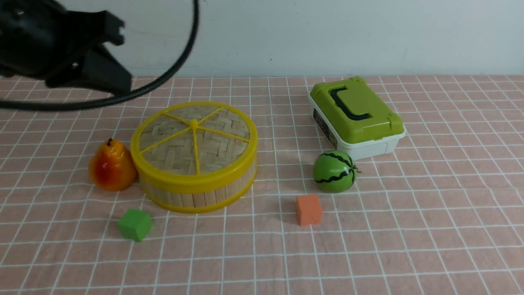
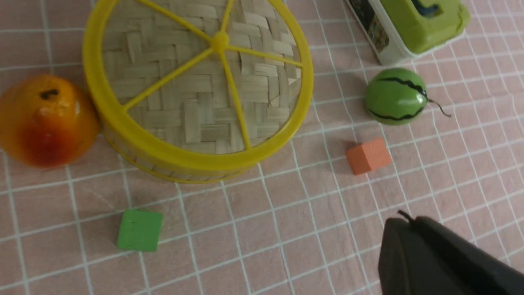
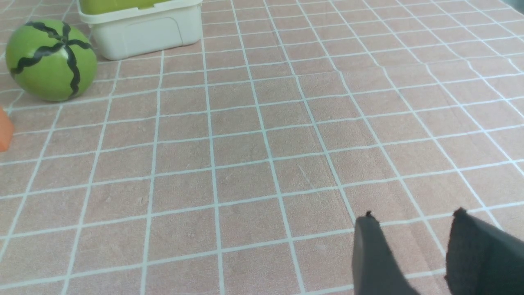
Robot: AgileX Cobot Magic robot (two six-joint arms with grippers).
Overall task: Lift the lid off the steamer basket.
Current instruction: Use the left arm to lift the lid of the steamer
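Left arm (image 1: 49,45) sits closest to the lens, a black out-of-focus mass high at far left, well above the cloth. In its wrist view the left gripper (image 2: 409,241) shows as a single dark wedge, jaws pressed together with nothing between them. It hangs above and clear of the lid.

Left to right on the pink checked tablecloth (image 1: 409,229):
- Toy pear (image 1: 111,166), just beside the basket's left wall; touching or not, cannot tell.
- Green cube (image 1: 134,224), in front of the basket, apart from it.
- Steamer basket (image 1: 196,198), left of centre, upright. The lid (image 1: 194,139) sits square on its top rim, fully seated. Task not started.
- Orange cube (image 1: 309,209), then toy watermelon (image 1: 333,171) behind it.
- White box with green lid (image 1: 356,116), rear right, not involved.
- Right gripper (image 3: 414,215): jaws apart with a plain gap, empty, low over bare cloth right of the watermelon.

Handling estimate for the lid: light; the thick yellow plastic rim looks stiff and smooth, so possibly slippery. The woven bamboo panel is thin and likely to flex or split under a pinch. Spokes are slender; avoid them.

Grip options: the centre knob for a straight lift, though it is small, or the rim pinched top to underside on the near side. The left edge is crowded by the pear. Left jaws must open first. The basket is probably light too and may rise with the lid if the fit is tight.
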